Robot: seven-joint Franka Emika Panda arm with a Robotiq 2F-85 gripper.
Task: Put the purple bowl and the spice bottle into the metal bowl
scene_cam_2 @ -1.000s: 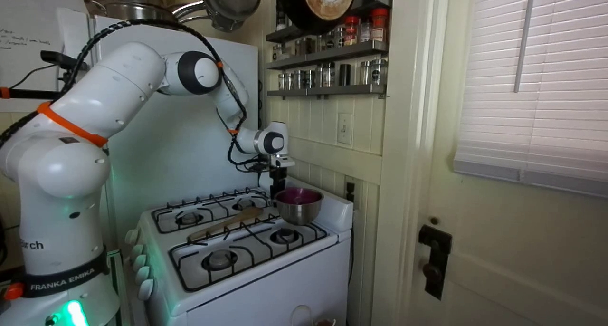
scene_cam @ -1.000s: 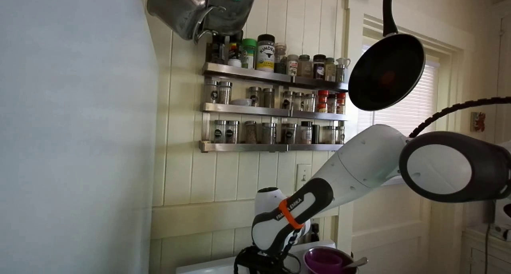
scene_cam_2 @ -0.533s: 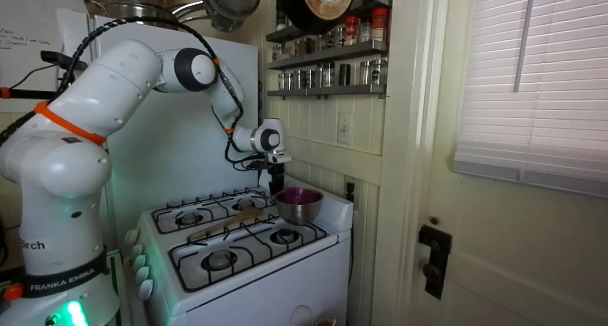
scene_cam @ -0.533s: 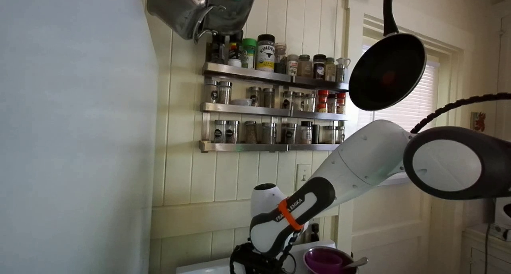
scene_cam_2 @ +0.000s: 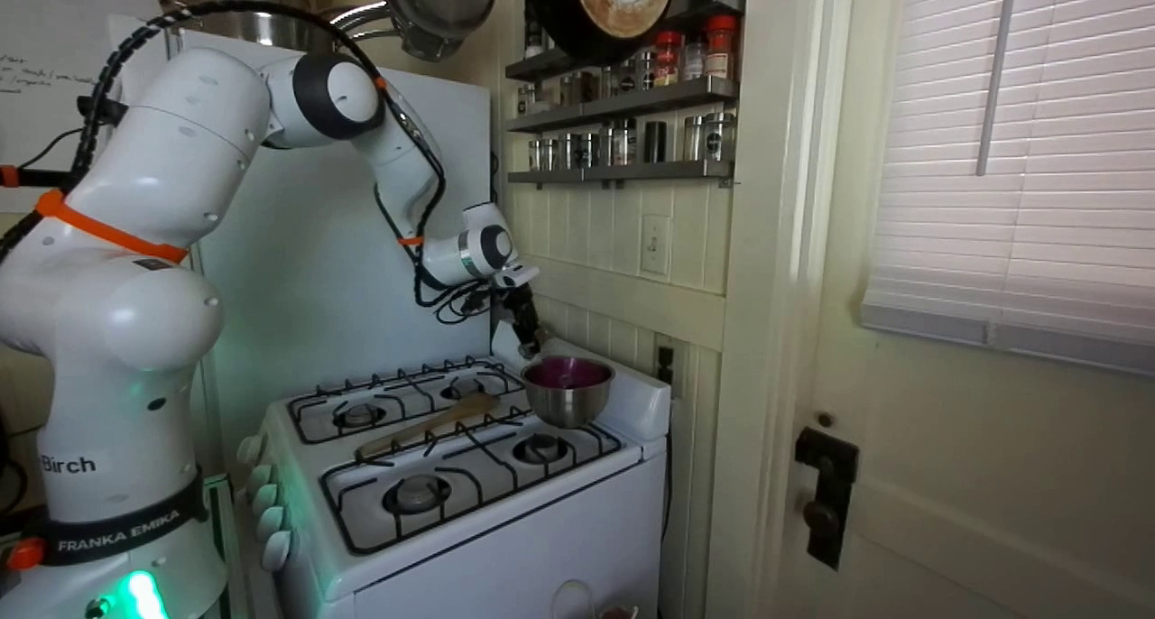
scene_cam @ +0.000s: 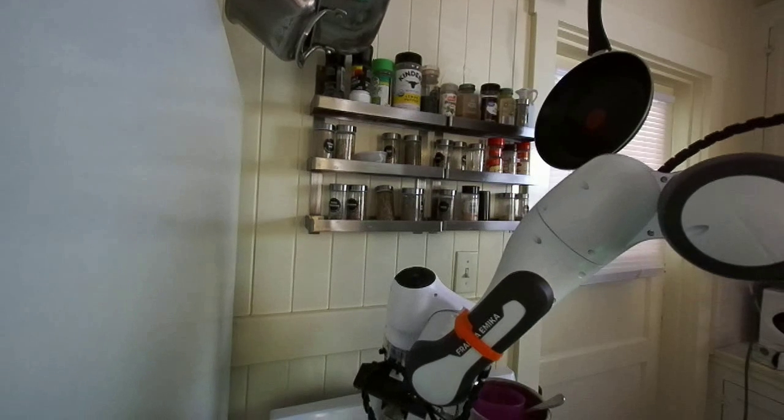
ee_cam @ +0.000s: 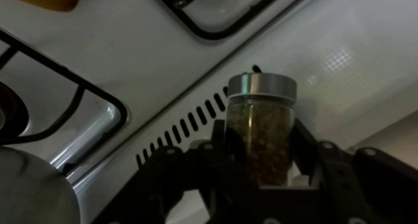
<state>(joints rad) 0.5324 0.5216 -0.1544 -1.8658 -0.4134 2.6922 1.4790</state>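
One stove [scene_cam_2: 505, 529] carries metal bowl [scene_cam_2: 567, 409], w/ purple bowl [scene_cam_2: 567, 371] inside. My claw [ee_cam: 262, 139] is clamped on the spice bottle [ee_cam: 263, 119], near both; could slip b/c slick sides, or knock bowls if I swing low.

A: What is mounted on the cream, vertically planked wall [scene_cam: 275, 273]?
B: Three tiers of grey metal shelves [scene_cam: 404, 169] and a rectangular pale switch plate [scene_cam: 465, 264].
A: And beside it?
B: A cream panelled door [scene_cam_2: 956, 484], bearing a white slatted blind [scene_cam_2: 1020, 150], brightly lit.

Kitchen; gas stove [scene_cam_2: 505, 556], shelved spice jars [scene_cam: 412, 149], hanging pan [scene_cam: 594, 111]
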